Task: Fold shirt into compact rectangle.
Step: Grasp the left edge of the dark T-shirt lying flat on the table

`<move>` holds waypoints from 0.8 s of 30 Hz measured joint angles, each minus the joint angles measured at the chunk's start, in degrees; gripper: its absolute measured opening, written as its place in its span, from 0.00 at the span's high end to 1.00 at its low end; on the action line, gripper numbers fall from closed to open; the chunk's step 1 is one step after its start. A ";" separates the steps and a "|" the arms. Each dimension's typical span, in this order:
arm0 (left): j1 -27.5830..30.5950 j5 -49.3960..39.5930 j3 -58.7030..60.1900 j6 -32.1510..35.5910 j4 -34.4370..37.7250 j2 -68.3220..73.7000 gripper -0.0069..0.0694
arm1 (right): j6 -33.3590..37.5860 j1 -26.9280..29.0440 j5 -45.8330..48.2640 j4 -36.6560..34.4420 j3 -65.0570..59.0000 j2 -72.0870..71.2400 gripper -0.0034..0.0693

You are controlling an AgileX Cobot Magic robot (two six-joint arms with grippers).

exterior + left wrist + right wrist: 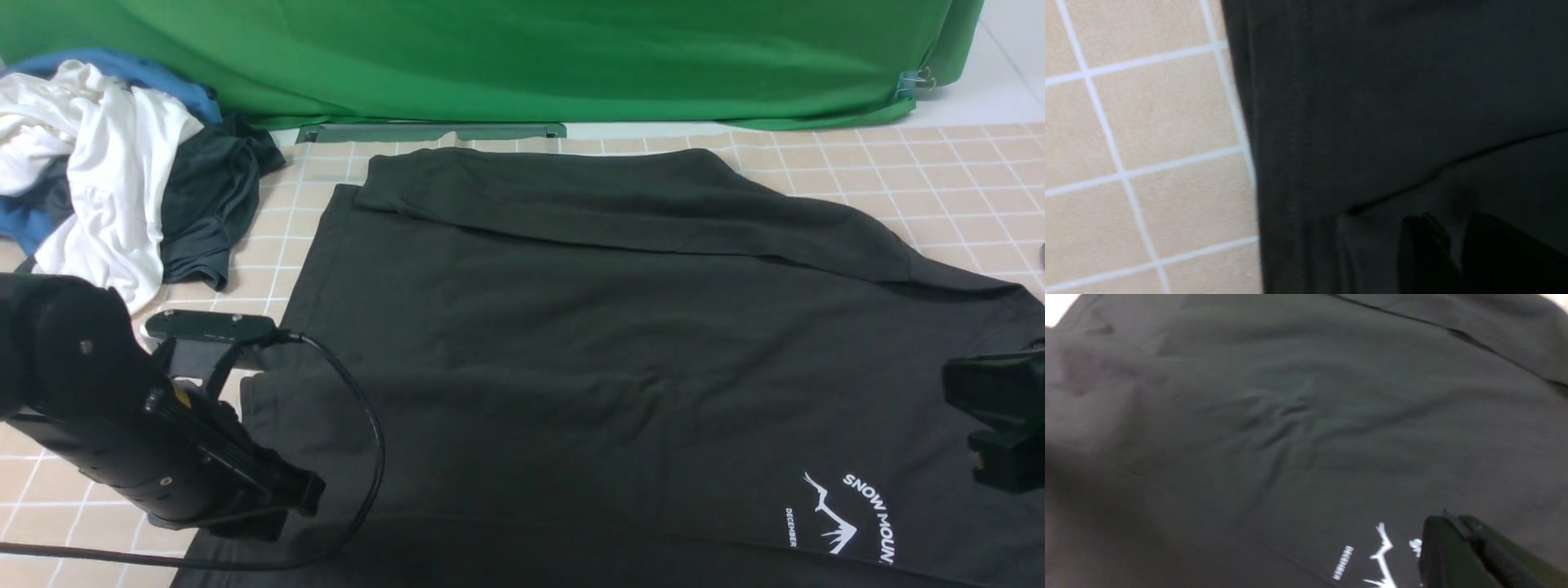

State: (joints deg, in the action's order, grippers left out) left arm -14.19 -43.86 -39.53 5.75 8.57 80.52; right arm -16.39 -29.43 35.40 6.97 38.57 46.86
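Observation:
The black shirt (612, 343) lies spread flat on the tiled table (963, 180), its far strip (620, 196) folded over toward me. Its white mountain print (845, 518) sits at the near right. My left gripper (314, 490) rests low at the shirt's left hem. In the left wrist view its fingers (1425, 253) stand slightly apart over the shirt (1392, 102), with the left gripper (1455, 232) open. My right gripper (980, 461) hovers at the shirt's right side. In the right wrist view, the right gripper (1447, 518) is shut just above the print (1380, 555), holding nothing that I can see.
A pile of white, blue and dark grey clothes (106, 171) lies at the back left. A green backdrop cloth (522, 57) hangs along the far edge. My left arm's black cable (371, 433) loops over the shirt's left part. Bare tiles (1147, 122) border the hem.

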 joint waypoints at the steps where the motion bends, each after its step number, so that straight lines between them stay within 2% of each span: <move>1: 0.00 0.06 0.00 0.06 -0.67 0.28 0.59 | -0.06 -0.32 -0.46 -0.07 0.00 0.29 0.89; 5: 0.00 1.26 0.06 0.18 -1.20 0.98 0.36 | -0.77 -0.63 -2.04 -0.07 0.00 0.48 0.89; 9: 0.00 1.67 0.06 -0.70 -1.20 2.60 0.25 | -1.26 -0.63 -2.77 -0.07 0.00 0.48 0.89; 12: 0.00 2.15 0.17 -1.13 -1.27 4.51 0.22 | -1.33 -0.63 -2.97 -0.07 0.00 0.48 0.89; 16: 0.00 3.18 0.35 -1.16 -1.27 7.18 0.23 | -1.38 -0.63 -2.97 -0.07 0.05 0.48 0.88; 18: 0.00 3.33 0.30 -1.16 -1.21 8.22 0.28 | -1.44 -0.63 -3.03 -0.07 0.02 0.48 0.88; 20: 0.00 3.32 0.25 -1.16 -0.94 8.55 0.33 | -1.44 -0.63 -3.08 -0.07 0.02 0.48 0.88; 24: 0.00 2.66 -0.02 -1.16 -0.75 8.83 0.51 | -1.44 -0.63 -3.16 -0.07 0.02 0.48 0.88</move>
State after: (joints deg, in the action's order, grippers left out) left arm -14.19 -41.20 -39.55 4.59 7.82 89.35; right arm -17.83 -30.06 32.24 6.91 38.59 47.34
